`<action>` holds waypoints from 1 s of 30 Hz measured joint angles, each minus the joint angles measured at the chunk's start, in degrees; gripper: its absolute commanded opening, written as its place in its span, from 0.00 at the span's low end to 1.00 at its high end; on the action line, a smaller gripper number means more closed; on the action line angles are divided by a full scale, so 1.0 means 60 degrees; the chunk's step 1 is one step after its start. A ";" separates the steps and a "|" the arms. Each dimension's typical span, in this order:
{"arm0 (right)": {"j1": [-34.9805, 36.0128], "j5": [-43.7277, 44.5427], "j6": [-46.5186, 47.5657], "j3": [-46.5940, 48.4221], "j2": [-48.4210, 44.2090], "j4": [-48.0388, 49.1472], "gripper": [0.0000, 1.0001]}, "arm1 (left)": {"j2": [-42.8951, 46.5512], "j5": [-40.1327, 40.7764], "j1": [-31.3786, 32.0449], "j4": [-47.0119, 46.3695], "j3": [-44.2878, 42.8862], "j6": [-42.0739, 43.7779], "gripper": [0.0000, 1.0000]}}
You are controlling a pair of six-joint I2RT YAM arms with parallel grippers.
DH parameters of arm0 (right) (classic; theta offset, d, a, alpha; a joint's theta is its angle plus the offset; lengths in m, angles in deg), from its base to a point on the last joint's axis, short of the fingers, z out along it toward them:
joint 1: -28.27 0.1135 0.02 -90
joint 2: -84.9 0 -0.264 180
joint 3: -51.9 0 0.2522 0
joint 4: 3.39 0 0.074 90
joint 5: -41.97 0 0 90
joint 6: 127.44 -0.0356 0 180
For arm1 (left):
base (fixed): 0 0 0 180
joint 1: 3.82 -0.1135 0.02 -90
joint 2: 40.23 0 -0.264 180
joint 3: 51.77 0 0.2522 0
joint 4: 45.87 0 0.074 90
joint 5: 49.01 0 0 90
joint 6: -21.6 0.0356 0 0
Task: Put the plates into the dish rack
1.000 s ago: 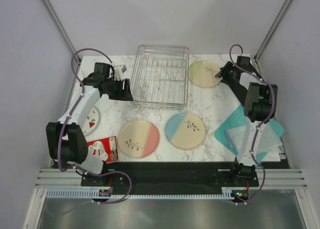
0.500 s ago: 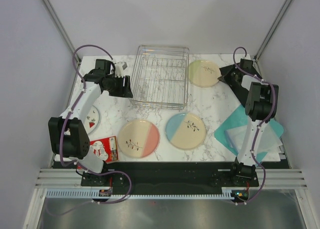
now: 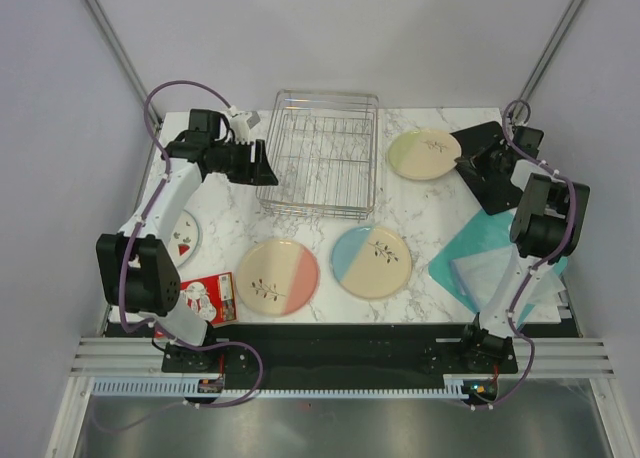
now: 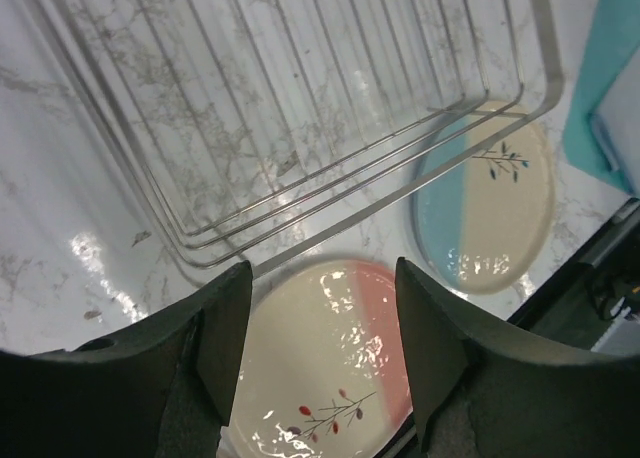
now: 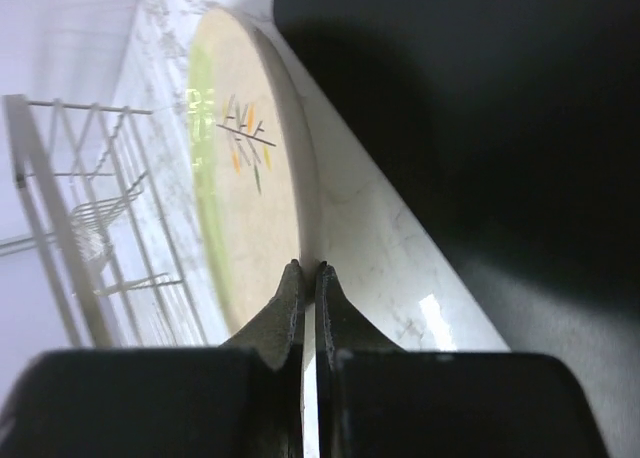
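The silver wire dish rack stands at the back middle with no plate in it. A green-half plate lies to its right; my right gripper is shut on its right rim, seen edge-on in the right wrist view with the green plate tilted. The pink-half plate and blue-half plate lie flat in front. A small white plate with red marks sits at the left, partly under my left arm. My left gripper hangs open beside the rack's left edge, with nothing between its fingers.
A flat black board lies at the back right, under my right wrist. Teal sheets lie at the right. A red-and-white packet lies at the front left. In the left wrist view the rack sits above the pink plate and blue plate.
My right gripper closed on the green plate's rim and drew it to the right, toward the black board. My left gripper edged to the right, closer to the rack.
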 measured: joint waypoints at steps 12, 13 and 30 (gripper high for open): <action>-0.0452 -0.1384 -0.0390 -0.0769 -0.0940 0.0408 0.00 | -0.1519 -0.2820 0.1206 -0.0969 -0.0878 -0.1169 0.68; -0.0474 -0.1457 -0.0372 -0.0831 -0.0962 0.0401 0.00 | -0.1654 -0.2900 0.1311 -0.1002 -0.0987 -0.1249 0.68; -0.1078 -0.2994 0.0463 -0.0725 -0.2098 -0.0047 0.29 | -0.3752 -0.4284 0.3355 -0.2721 -0.3603 -0.2914 0.75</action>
